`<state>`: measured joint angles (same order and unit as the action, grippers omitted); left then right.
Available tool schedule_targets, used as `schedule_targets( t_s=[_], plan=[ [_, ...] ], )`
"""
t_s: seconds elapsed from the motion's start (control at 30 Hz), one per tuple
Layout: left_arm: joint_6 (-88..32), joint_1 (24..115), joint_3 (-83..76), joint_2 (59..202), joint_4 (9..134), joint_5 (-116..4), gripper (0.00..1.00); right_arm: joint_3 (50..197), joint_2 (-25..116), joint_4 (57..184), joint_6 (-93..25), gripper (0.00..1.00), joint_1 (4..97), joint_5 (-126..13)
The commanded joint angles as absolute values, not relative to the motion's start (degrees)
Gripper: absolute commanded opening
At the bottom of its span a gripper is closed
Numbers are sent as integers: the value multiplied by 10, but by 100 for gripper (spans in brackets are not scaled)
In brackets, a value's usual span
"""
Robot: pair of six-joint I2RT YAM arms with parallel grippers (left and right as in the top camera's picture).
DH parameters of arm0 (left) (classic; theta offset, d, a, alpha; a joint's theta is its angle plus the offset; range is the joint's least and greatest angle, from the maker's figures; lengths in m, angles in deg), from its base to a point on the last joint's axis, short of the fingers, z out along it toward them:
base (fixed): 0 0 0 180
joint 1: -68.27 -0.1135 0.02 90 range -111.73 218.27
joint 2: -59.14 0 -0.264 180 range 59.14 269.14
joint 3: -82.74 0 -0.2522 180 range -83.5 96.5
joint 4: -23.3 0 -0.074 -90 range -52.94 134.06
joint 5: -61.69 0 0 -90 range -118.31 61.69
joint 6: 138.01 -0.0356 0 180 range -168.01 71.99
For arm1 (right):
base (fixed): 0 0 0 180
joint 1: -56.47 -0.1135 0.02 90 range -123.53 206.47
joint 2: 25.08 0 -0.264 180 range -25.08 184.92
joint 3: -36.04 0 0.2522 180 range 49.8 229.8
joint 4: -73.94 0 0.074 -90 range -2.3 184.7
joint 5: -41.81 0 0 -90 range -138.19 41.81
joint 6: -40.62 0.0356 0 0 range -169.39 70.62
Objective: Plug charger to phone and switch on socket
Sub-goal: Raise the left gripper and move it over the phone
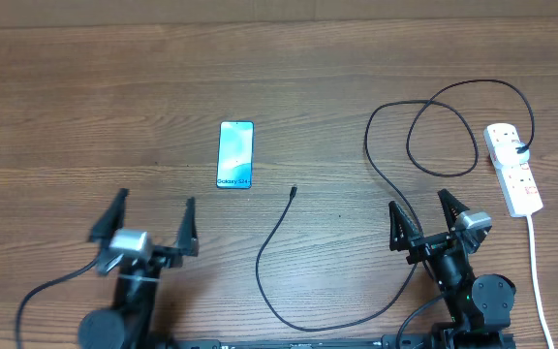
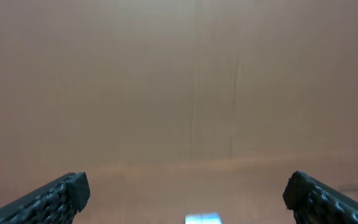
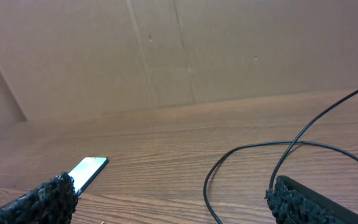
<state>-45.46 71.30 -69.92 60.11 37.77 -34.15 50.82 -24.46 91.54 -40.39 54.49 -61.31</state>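
A brown wood-grain table (image 1: 85,97) is set before a plain tan wall. At its near edge the left gripper (image 1: 155,206) and right gripper (image 1: 419,206) are held with jaws spread wide, nothing grasped. Between them the long, thin black charger cable (image 1: 272,233) is laid in loops, its tiny plug tip (image 1: 294,191) near but apart from the slim, black-edged, blue-screened phone (image 1: 235,154). The cable is run to the white elongated socket (image 1: 512,167) further right. No step is judged begun. The plug tip must first be pinched and aligned with the phone's near edge.
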Motion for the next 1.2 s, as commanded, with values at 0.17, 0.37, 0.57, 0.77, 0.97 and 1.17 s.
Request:
schedule_targets(
  t_s=[0.17, 0.37, 0.57, 0.77, 0.97, 1.17],
  plan=[
    [-463, 717, -438, 720, 448, -354, 100, 502, -249, 911, -405, 100, 543, -614],
    [-463, 717, -195, 895, 596, -361, 100, 502, -249, 911, -405, 100, 543, -614],
    [-464, 717, 109, 1110, 819, -415, 100, 502, -249, 911, -405, 100, 543, -614],
    [-463, 717, 349, 1310, 1035, -434, 100, 502, -249, 911, -405, 100, 543, -613],
    [-463, 717, 439, 1453, 1157, -487, 100, 502, -249, 911, -405, 100, 543, -613],
    [-463, 717, 438, 1539, 1163, -594, 100, 502, -249, 911, -405, 100, 543, -613]
  ],
)
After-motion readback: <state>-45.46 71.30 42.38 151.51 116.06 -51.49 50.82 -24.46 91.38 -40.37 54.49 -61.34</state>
